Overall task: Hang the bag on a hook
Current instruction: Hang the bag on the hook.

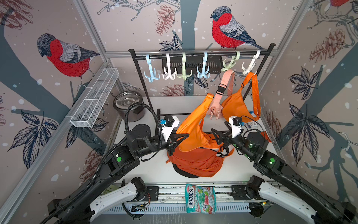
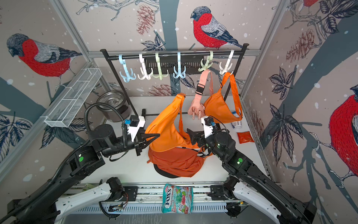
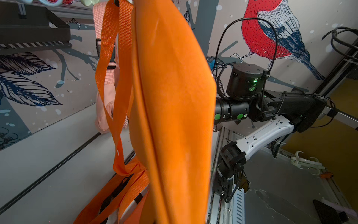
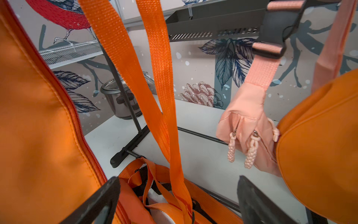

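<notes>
here the left gripper [image 1: 185,135] has its fingers pressed together on the side edge of the orange sling bag [image 1: 193,126], and the fabric looks pinched between them. the bag stands lifted and upright above the dark orange backpack [image 1: 195,164] lying on the table [image 1: 151,170], with its upper end below the rail [image 1: 193,54] and on none of the hooks. the right gripper [image 4: 178,201] is spread wide, and the bag's strap [image 4: 160,77] dangles between its fingers without touching either. behind, a pink sling bag [image 1: 215,105] hangs from a pale green hook [image 1: 230,65], and a smaller orange bag [image 1: 234,106] hangs from the white hook [image 1: 249,67] just beside it.
</notes>
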Robot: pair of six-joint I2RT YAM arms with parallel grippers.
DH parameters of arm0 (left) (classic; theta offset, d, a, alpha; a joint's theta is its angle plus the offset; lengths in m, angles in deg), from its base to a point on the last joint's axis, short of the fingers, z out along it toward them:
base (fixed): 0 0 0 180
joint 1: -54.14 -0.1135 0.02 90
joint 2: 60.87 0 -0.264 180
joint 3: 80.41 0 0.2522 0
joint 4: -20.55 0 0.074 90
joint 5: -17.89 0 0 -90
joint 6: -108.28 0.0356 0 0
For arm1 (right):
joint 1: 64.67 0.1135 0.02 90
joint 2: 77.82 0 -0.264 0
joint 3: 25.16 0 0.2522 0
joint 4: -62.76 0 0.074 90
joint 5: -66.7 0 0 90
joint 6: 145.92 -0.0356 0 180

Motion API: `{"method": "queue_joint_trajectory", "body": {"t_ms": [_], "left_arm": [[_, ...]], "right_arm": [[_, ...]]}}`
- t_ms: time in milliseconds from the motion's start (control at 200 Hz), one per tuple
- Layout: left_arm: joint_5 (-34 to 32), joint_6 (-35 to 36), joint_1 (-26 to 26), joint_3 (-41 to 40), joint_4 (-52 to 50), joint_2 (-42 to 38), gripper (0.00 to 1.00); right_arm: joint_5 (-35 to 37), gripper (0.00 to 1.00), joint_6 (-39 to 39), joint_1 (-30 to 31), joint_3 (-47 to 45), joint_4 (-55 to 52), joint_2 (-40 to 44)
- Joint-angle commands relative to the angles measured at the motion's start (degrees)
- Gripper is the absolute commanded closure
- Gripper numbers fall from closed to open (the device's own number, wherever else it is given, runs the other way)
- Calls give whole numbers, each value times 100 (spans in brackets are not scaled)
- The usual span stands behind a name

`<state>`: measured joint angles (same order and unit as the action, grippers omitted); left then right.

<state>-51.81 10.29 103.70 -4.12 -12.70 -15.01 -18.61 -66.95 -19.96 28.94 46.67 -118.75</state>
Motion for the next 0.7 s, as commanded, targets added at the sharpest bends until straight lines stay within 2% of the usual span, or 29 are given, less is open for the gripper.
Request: {"method": "queue_joint_trajectory", "body": {"t_ms": [0, 160, 395, 696], "left_arm": [[337, 122, -8, 84, -28, -16, 100], [462, 105, -8, 129, -52, -50, 100], [607, 58, -8, 120, -58, -121, 100], [633, 43, -8, 94, -108, -270, 100]], "right_arm": [[-687, 6, 257, -15, 110, 479, -269], [-977, 4, 410, -149, 255, 624, -635], [-1664, 5, 310, -847, 421, 916, -1055], [-2352, 14, 320, -1271, 655, 1172, -1472]]}}
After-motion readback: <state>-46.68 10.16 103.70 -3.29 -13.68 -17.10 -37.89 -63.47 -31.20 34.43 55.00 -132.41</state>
